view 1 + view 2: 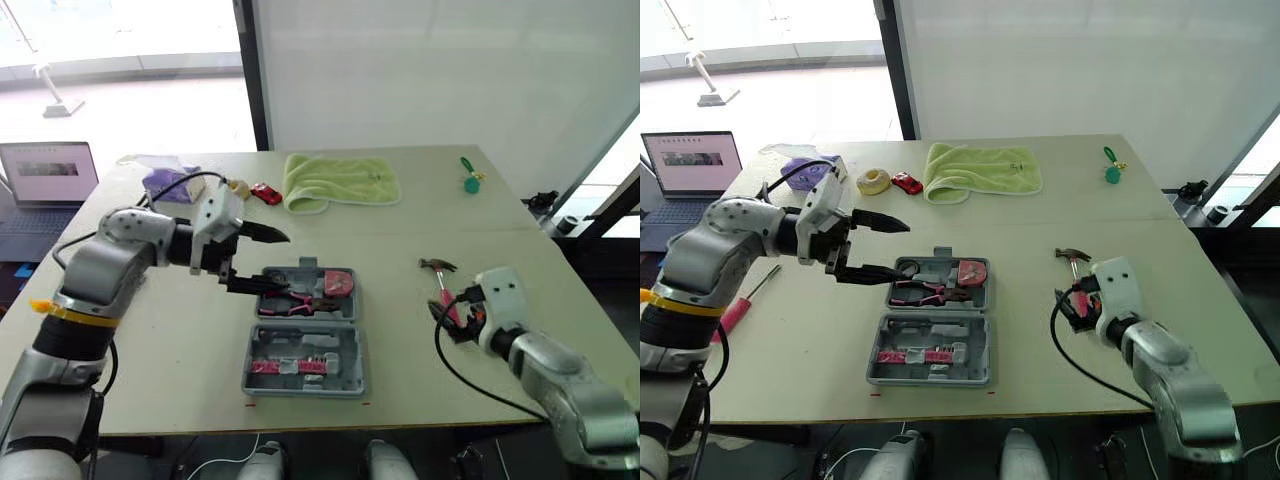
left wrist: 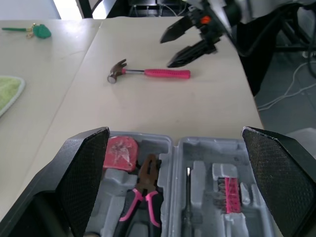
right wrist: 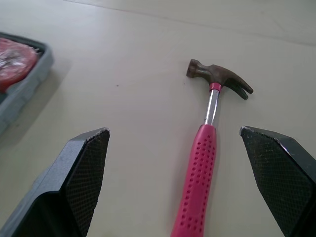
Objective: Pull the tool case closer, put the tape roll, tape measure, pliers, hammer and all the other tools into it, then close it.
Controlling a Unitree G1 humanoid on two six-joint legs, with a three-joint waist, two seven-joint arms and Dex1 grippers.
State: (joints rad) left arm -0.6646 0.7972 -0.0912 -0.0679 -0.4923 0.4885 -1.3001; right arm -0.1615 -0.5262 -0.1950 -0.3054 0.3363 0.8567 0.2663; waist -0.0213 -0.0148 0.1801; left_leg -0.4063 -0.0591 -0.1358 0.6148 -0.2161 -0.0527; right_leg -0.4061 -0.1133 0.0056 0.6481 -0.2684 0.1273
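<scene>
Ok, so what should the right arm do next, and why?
Probably lower the right end effector and close on the hammer by its pink handle: its jaws are open over the handle, and the hammer lies on the table outside the open tool case.

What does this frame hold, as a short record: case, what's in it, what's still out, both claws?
case: grey plastic tool case, open, both halves flat on the table
inside: pink-handled pliers; red tape measure
still on table: pink-handled hammer; cream tape roll; pink-handled screwdriver
left claw: open, at the case's left edge
right claw: open, astride the hammer handle, not gripping
</scene>
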